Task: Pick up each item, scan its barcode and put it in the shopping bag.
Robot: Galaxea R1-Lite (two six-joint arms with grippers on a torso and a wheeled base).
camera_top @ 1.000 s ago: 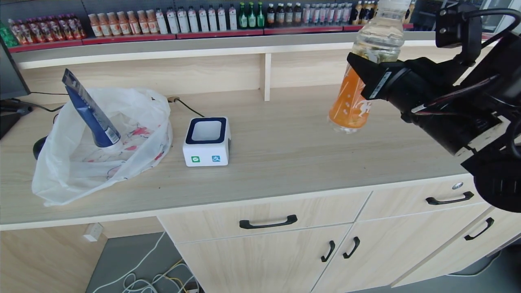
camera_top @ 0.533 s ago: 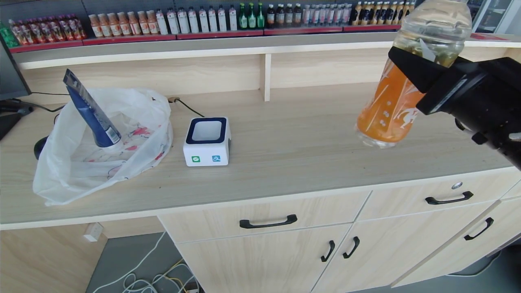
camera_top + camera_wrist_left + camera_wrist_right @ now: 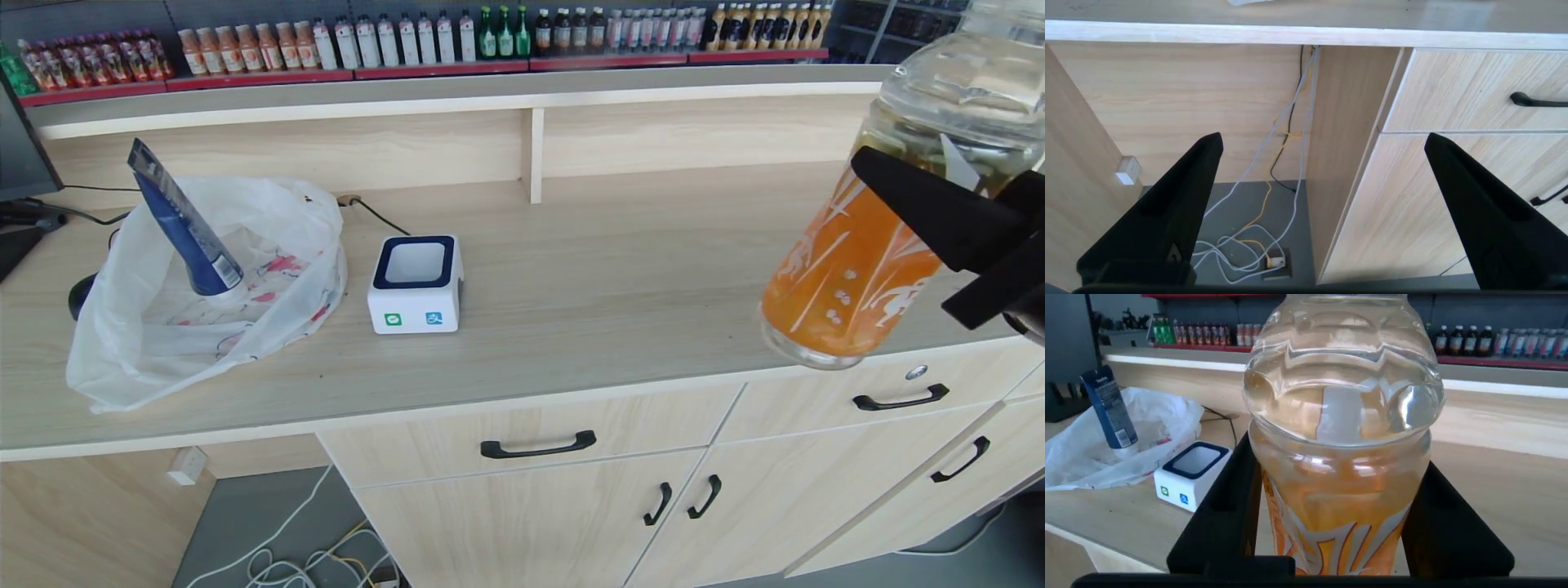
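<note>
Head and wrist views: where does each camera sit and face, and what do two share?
Head view: up on the head, facing forward and down on the counter; right gripper clamps the bottle at right.
Left wrist view: in front of the counter, a little above its edge, facing the cabinet and cables; open left gripper.
Right wrist view: behind the right gripper, facing across the counter.
Shared: head and right wrist show bottle, scanner, shopping bag.
</note>
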